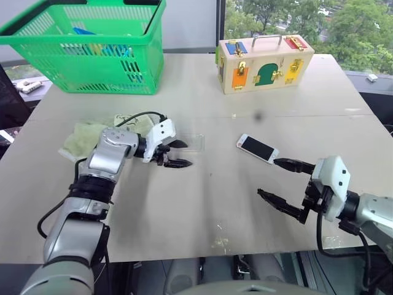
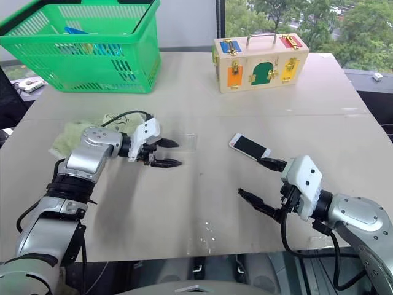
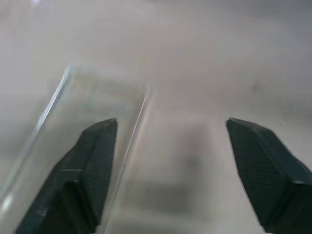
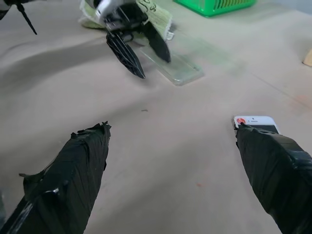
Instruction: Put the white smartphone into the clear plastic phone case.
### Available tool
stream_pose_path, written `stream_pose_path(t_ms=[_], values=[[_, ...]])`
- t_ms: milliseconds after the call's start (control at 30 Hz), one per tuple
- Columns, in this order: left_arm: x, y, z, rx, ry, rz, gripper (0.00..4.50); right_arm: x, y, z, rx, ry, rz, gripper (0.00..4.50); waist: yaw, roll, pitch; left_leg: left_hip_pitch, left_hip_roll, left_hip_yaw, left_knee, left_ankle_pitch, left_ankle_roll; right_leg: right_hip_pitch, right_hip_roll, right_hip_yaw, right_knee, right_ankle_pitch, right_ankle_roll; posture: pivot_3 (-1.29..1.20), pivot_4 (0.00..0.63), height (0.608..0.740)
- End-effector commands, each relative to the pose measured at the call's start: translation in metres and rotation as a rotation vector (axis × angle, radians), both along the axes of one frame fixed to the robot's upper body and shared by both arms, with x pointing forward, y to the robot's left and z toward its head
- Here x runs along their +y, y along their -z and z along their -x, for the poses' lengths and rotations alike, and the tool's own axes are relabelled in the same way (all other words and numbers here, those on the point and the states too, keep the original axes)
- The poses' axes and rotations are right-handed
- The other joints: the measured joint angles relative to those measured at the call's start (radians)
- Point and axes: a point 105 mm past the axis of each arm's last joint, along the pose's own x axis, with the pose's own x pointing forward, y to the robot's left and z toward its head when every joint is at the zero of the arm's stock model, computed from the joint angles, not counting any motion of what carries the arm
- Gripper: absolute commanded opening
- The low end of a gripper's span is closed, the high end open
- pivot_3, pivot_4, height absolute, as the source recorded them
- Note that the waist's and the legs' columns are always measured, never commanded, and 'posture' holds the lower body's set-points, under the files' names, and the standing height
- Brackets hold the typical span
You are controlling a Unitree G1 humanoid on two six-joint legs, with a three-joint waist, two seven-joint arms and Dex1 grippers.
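The white smartphone [image 1: 258, 148] lies screen up on the table, right of centre. The clear plastic phone case [image 1: 191, 142] lies flat near the middle, faint and glossy. My left gripper [image 1: 178, 154] hovers at the case's near left end, open, with nothing between its fingers. In the left wrist view one finger [image 3: 90, 165] stands over the case [image 3: 87, 105] and the other over bare table. My right gripper [image 1: 286, 184] is wide open, low over the table, just in front of the phone. Its upper fingertip lies close to the phone's near end [image 4: 256, 121].
A green basket [image 1: 92, 43] with items inside stands at the back left. A wooden latch box [image 1: 264, 61] sits at the back centre-right. A pale green cloth [image 1: 83, 138] lies under my left forearm. The table's front edge runs nearer to me than both grippers.
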Motion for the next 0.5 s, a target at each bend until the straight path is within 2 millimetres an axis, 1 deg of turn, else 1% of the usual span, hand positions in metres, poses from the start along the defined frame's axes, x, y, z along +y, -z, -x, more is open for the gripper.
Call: stream_pose_path(t_ms=[33,133,167,200,267,300,333,400,500], values=[[0.012,-0.001,-0.015,-0.043,-0.034,-0.061,3.70,0.003,-0.012,0.002,-0.063,-0.023,0.002,4.50,0.003,0.000,0.000,0.000,0.000,0.000,0.000,0.000,0.000,0.000,0.000,0.000,0.000,0.000,0.000,0.00,0.150,0.740],[0.019,0.009,-0.022,-0.024,-0.065,-0.089,3.70,0.004,-0.011,0.001,-0.065,-0.022,0.005,4.50,0.002,0.000,0.000,0.000,-0.001,0.000,0.000,0.000,0.000,0.000,0.000,0.001,0.000,0.000,0.000,0.00,0.150,0.740],[0.020,0.011,-0.024,-0.022,-0.069,-0.096,3.18,0.004,-0.011,0.001,-0.065,-0.023,0.007,4.50,0.001,0.000,0.000,0.000,-0.001,0.000,0.000,0.000,0.000,0.000,0.000,0.001,0.000,0.000,0.000,0.00,0.150,0.740],[0.021,0.013,-0.025,-0.020,-0.068,-0.099,2.92,0.004,-0.011,0.002,-0.065,-0.023,0.008,4.50,0.001,0.000,-0.001,0.000,-0.001,0.000,0.000,0.000,0.000,0.000,0.000,0.001,0.000,0.000,0.000,0.00,0.150,0.740],[0.019,0.013,-0.025,-0.002,-0.063,-0.075,2.02,0.004,-0.011,0.002,-0.064,-0.022,0.010,4.50,0.000,0.000,-0.002,0.000,-0.001,0.000,0.000,0.000,0.000,0.000,0.000,0.001,0.000,0.000,0.000,0.00,0.150,0.740],[0.019,0.013,-0.025,0.001,-0.060,-0.068,1.46,0.004,-0.010,0.003,-0.064,-0.022,0.010,4.50,0.000,0.000,-0.002,0.001,-0.001,0.000,0.000,0.000,0.000,0.001,0.000,0.001,0.000,0.000,0.000,0.00,0.150,0.740],[0.019,0.013,-0.023,0.002,-0.047,-0.063,1.09,0.004,-0.010,0.003,-0.063,-0.018,0.011,4.50,0.000,0.000,-0.003,0.001,0.000,0.000,0.000,0.000,0.000,0.001,0.000,0.001,0.000,0.000,0.000,0.00,0.150,0.740],[0.016,0.013,-0.017,0.007,-0.002,-0.038,0.06,0.005,-0.008,0.004,-0.060,-0.015,0.010,4.50,-0.001,0.000,-0.003,0.003,0.000,0.000,0.000,0.000,0.000,0.003,0.000,0.001,0.001,0.000,0.000,0.00,0.150,0.740],[0.006,0.006,0.001,0.001,0.133,0.007,0.06,0.006,-0.005,0.005,-0.055,-0.009,0.005,4.50,-0.007,0.000,-0.003,0.007,0.001,0.000,0.000,0.000,0.000,0.006,0.000,0.001,0.001,0.000,0.000,0.00,0.150,0.740]])
